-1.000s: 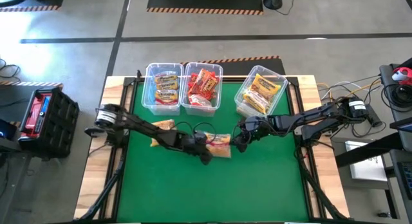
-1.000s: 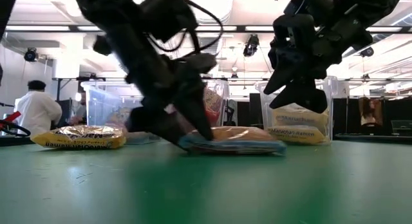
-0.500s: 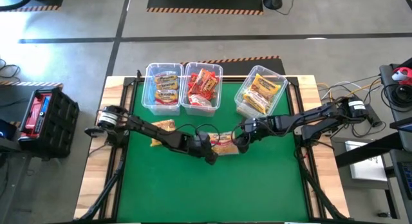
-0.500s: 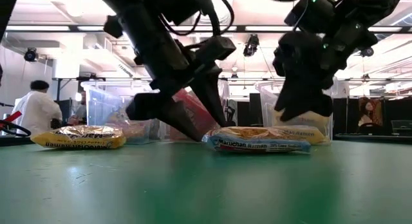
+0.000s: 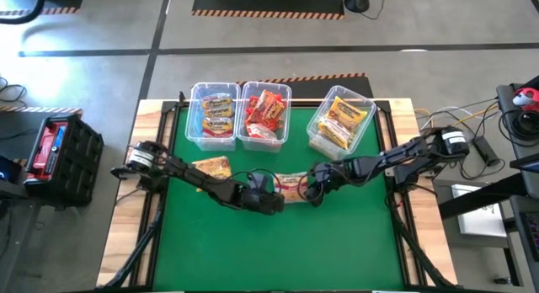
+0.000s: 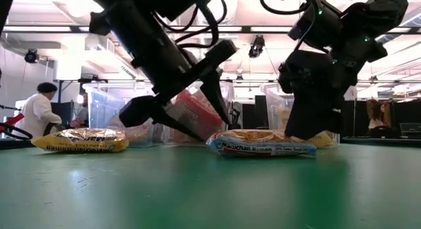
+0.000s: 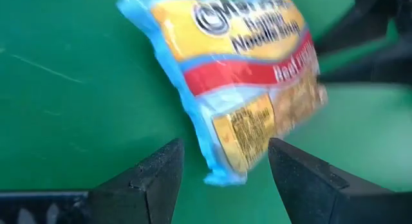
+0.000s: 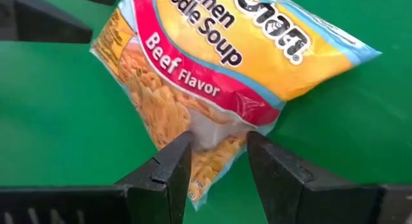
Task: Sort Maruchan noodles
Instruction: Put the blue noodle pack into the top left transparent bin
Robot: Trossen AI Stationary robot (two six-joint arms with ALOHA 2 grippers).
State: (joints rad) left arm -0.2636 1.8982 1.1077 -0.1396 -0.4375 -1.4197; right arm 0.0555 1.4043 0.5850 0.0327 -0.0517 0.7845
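One Maruchan noodles packet (image 5: 291,186), yellow and red with a pale blue edge, lies flat on the green table (image 5: 278,251) between my two grippers. My left gripper (image 5: 271,200) stands open at its left end, and one corner (image 7: 225,172) shows ahead between the fingers (image 7: 158,176). My right gripper (image 5: 313,190) is open at its right end and slants down over another corner. A second packet (image 5: 210,167) lies flat on the table nearer the left edge. My right gripper (image 8: 219,143) comes slanting down from the table's right side, a finger on either side of the packet's corner (image 8: 215,137). The packet (image 6: 263,147) lies flat on the table. Whether the fingers (image 8: 167,169) touch it, I cannot tell.
Three clear bins stand along the far edge with packets in them: left (image 5: 194,116), middle (image 5: 244,116), and a tilted one at the right (image 5: 316,129). The near half of the table is bare green. A person (image 6: 36,114) stands in the room beyond.
My left gripper has come off the packet's left end, risen a little and rolled about its own axis. The packet has slid a short way toward the right edge and turned, and lies flat. My right gripper has come down to the packet's right end.
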